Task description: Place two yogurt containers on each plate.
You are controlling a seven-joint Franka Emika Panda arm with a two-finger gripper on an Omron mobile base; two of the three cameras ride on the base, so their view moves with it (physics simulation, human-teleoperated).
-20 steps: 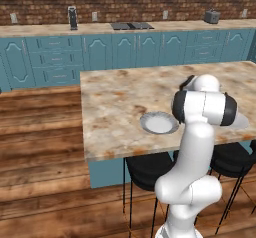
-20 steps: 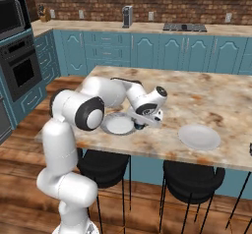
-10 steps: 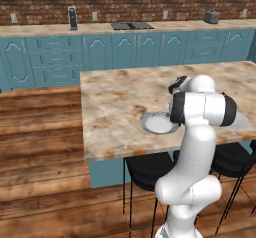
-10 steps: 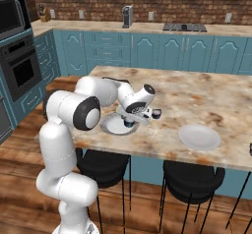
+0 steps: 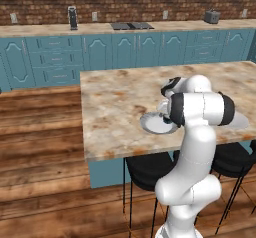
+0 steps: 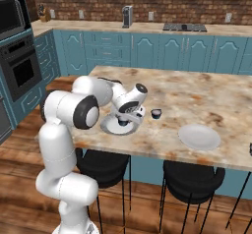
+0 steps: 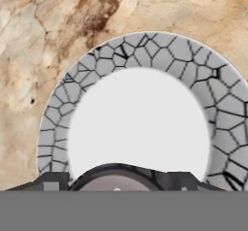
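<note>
My gripper [image 6: 124,124] hangs low over the left plate [image 6: 109,128], a pale round dish with a grey cracked-pattern rim [image 7: 121,50]. It is shut on a yogurt container [image 7: 116,175], a dark cup with a pale top that shows at the bottom of the hand view above the plate's white middle. A second yogurt container [image 6: 156,113] stands on the marble counter just right of that plate. The other plate [image 6: 199,137] lies bare further right, near the counter's front edge. In the left base view my arm hides part of the left plate [image 5: 152,124].
The island counter [image 6: 197,98] has a front edge close to both plates, with black stools [image 6: 189,176] beneath it. A wall oven [image 6: 19,71] stands at the left. Blue cabinets and a back counter [image 5: 125,29] run along the far wall.
The gripper has swung left with the cup, from beside the plate to right over it. The cup standing on the counter, hidden by the hand before, is now uncovered.
</note>
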